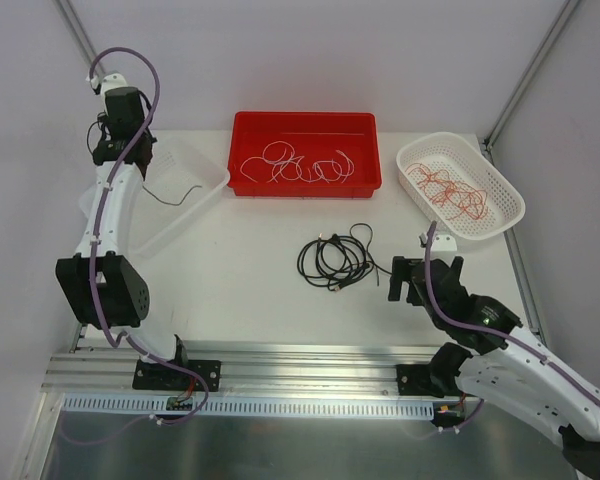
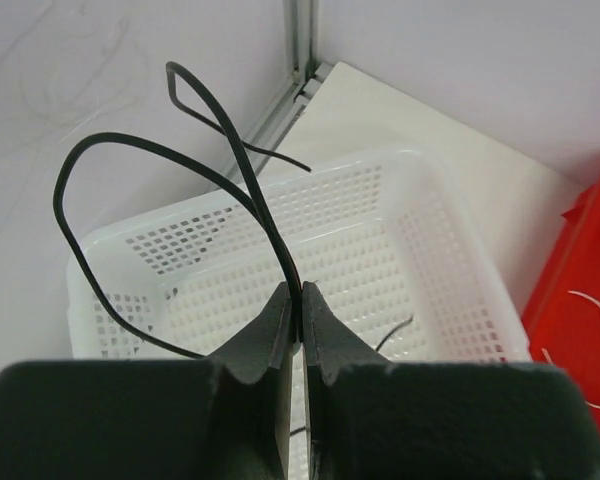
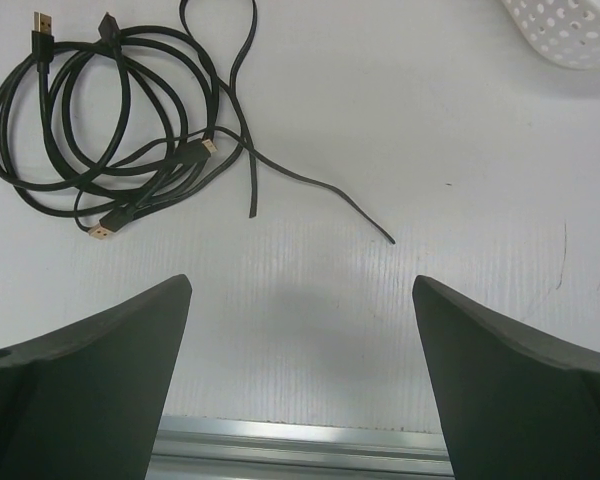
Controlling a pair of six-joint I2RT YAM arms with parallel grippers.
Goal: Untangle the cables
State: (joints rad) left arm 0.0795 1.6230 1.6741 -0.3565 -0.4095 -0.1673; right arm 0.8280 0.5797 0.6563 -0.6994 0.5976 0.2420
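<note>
I worry the springy black wire point(image 2: 285, 258), looping toward the upper left of the left wrist view, could flop over the rim of the white basket point(image 2: 420, 170) when released instead of dropping in. The left gripper point(image 2: 300, 300) is pressed together, pinching that wire. The right gripper point(image 3: 300, 285) is spread wide and empty, below the black tangle point(image 3: 195, 155) at upper left.

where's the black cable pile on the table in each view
top external: black cable pile mid-frame.
left wrist: not in it; the tool holds a separate black wire.
right wrist: upper left.
shared landmark: white oval basket, right of the pile in both.
</note>
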